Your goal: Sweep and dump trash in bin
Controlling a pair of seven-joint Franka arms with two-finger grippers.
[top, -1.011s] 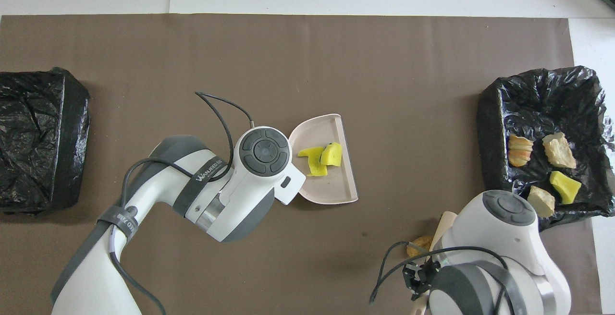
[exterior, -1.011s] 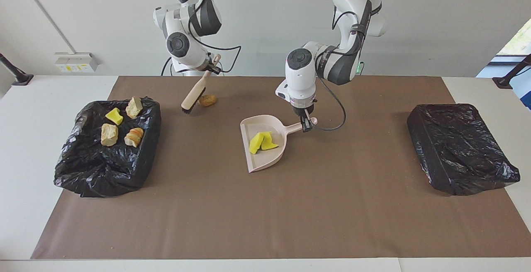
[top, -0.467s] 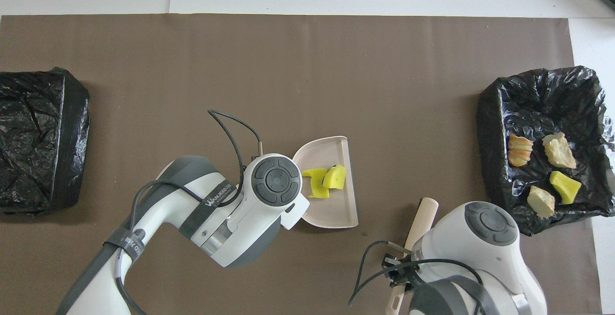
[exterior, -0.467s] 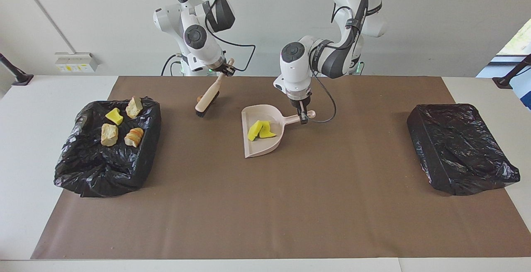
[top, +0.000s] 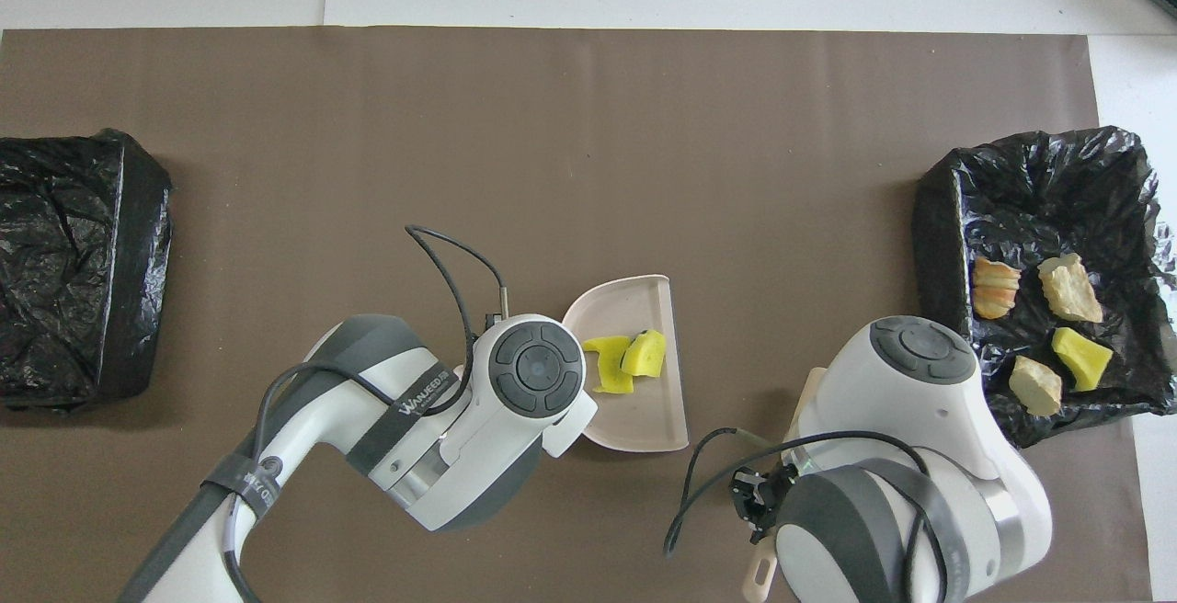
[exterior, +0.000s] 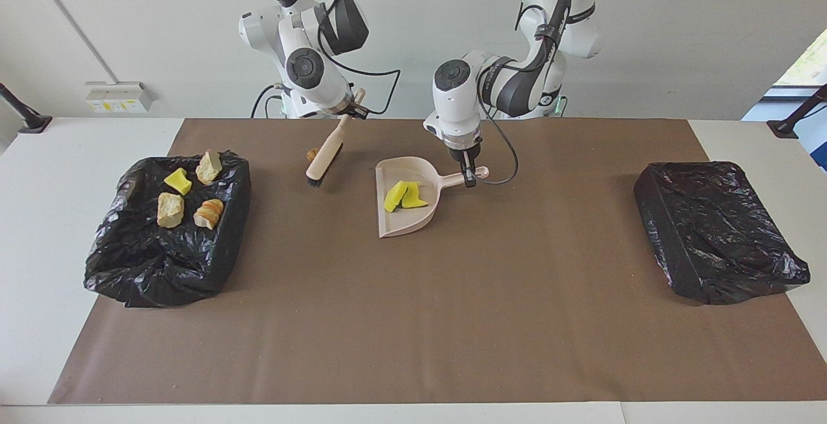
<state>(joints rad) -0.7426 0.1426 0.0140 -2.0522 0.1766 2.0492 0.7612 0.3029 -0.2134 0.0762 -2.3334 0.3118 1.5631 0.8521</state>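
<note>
A table covered with a brown mat is shown, with two white robot arms at its edge. A pink dustpan is held by its handle in the left gripper, whose fingers are closed on the handle's end. Two bright yellow sponge pieces are seen lying in the pan, touching each other; from above they sit close to the left arm's wrist.

A beige hand brush is gripped by its handle in the right gripper, fingers clamped on it, and is tilted with the bristles pointing down at the mat. A small brown cork-like lump is partly hidden just beside the brush head, on the side nearer the robots. In the overhead view it is covered by the right arm.

A bin lined with a black bag is placed toward the right arm's end of the table. Four scraps are held in it: a yellow sponge piece, two pale rock-like lumps and a brownish ridged piece. A second black-lined bin is set toward the left arm's end.
</note>
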